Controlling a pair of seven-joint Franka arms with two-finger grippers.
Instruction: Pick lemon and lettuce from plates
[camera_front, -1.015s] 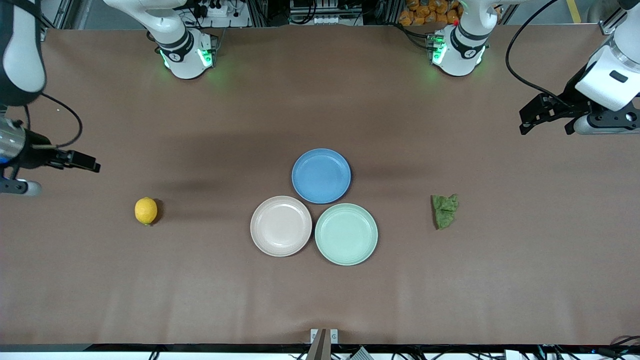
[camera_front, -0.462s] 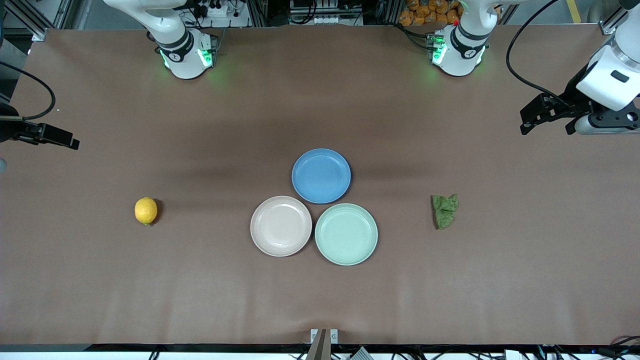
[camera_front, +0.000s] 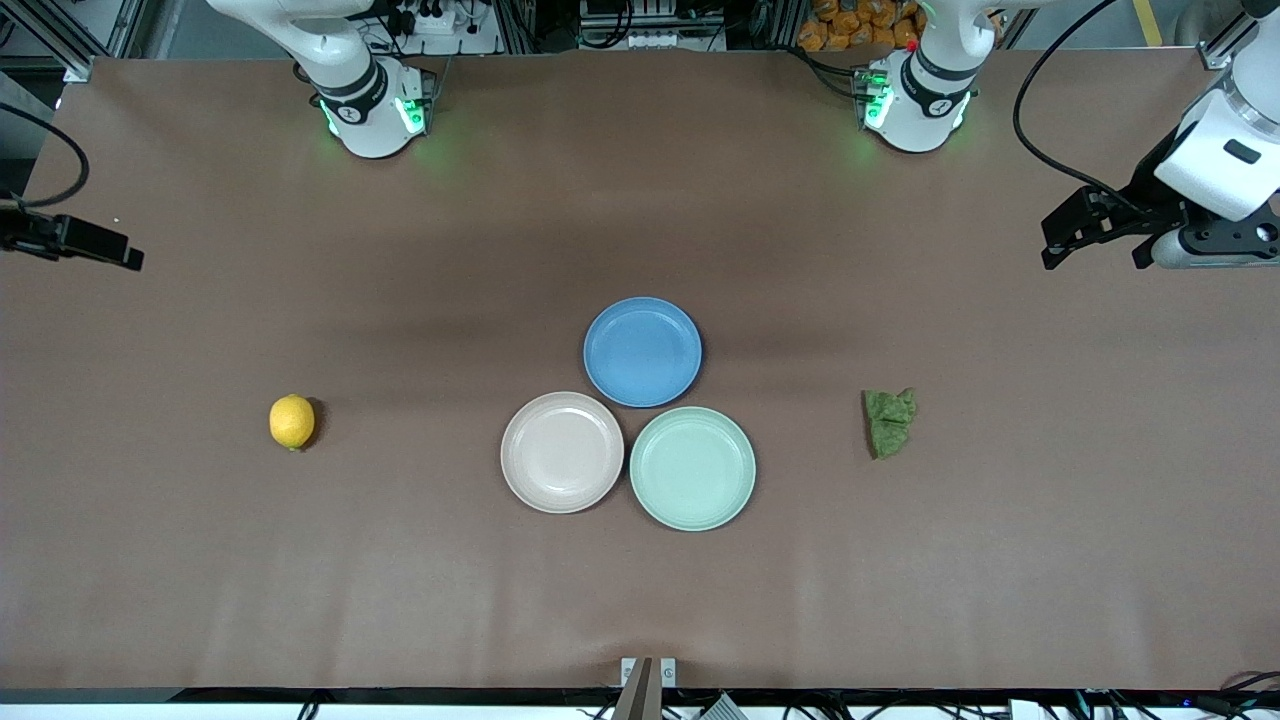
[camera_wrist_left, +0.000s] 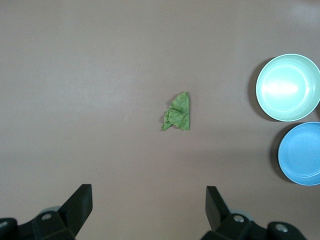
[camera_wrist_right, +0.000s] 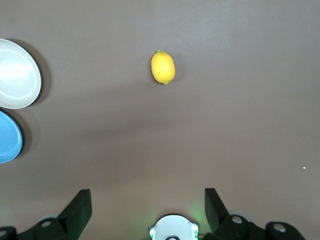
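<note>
Front view: small yellow oval lemon (camera_front: 292, 421) and wrinkly dark green lettuce (camera_front: 889, 421) off beige-pink plate (camera_front: 562, 452) and mint plate (camera_front: 692, 468), on bench; left gripper (camera_wrist_left: 148, 205), right gripper (camera_wrist_right: 147, 209) fingers wide, empty. Task looks done.

Brown table (camera_front: 640, 600) carries three plates: blue plate (camera_front: 642, 351), beige-pink plate (camera_front: 562, 452) and mint plate (camera_front: 692, 467), both nearer the camera, touching it. Lemon (camera_front: 292, 421) well toward right arm's end; lettuce (camera_front: 889, 421) toward left arm's.
</note>
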